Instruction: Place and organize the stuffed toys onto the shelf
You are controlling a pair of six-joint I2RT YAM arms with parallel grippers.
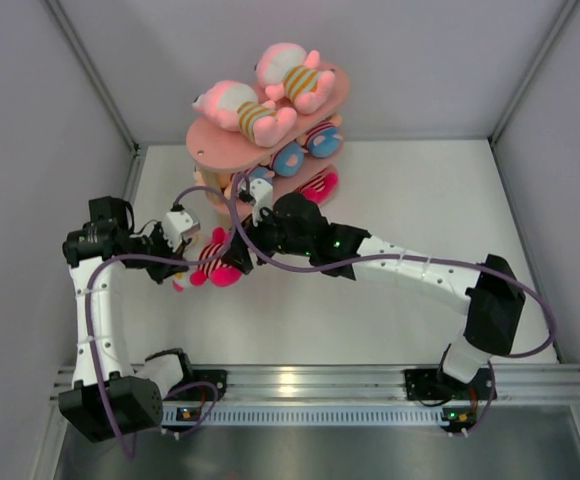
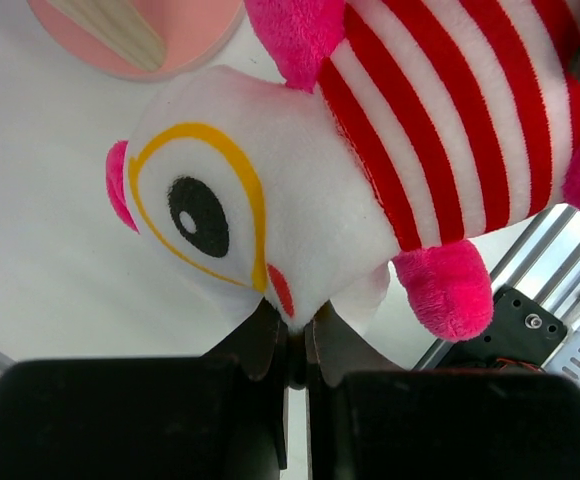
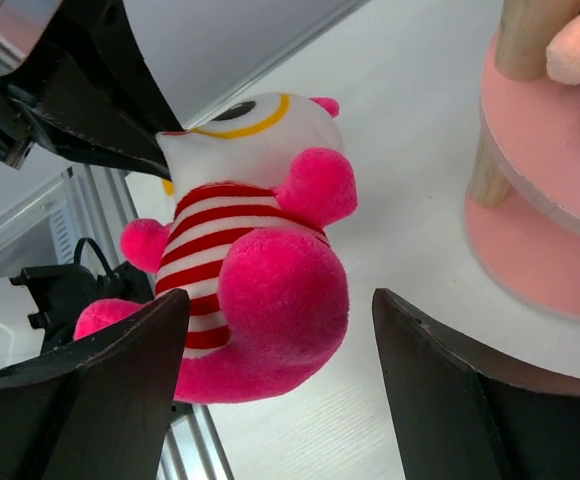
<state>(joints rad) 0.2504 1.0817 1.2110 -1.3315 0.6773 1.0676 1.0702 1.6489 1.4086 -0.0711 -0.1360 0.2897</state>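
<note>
A stuffed toy [image 1: 216,262] with a white head, red-white striped body and hot-pink feet hangs in front of the pink shelf [image 1: 210,142]. My left gripper [image 1: 183,266] is shut on the toy's white head [image 2: 220,200], with the jaws pinching the plush in the left wrist view [image 2: 297,330]. My right gripper [image 1: 240,250] is open, its jaws either side of the toy's pink foot [image 3: 280,290] without closing on it. Two toys [image 1: 242,108] lie on the shelf's top board. Others [image 1: 308,148] sit on the lower tiers.
The shelf's bottom board and wooden post [image 3: 545,200] stand close behind my right gripper. An aluminium rail [image 1: 310,380] runs along the near edge. Grey walls [image 1: 30,130] close in the table on both sides.
</note>
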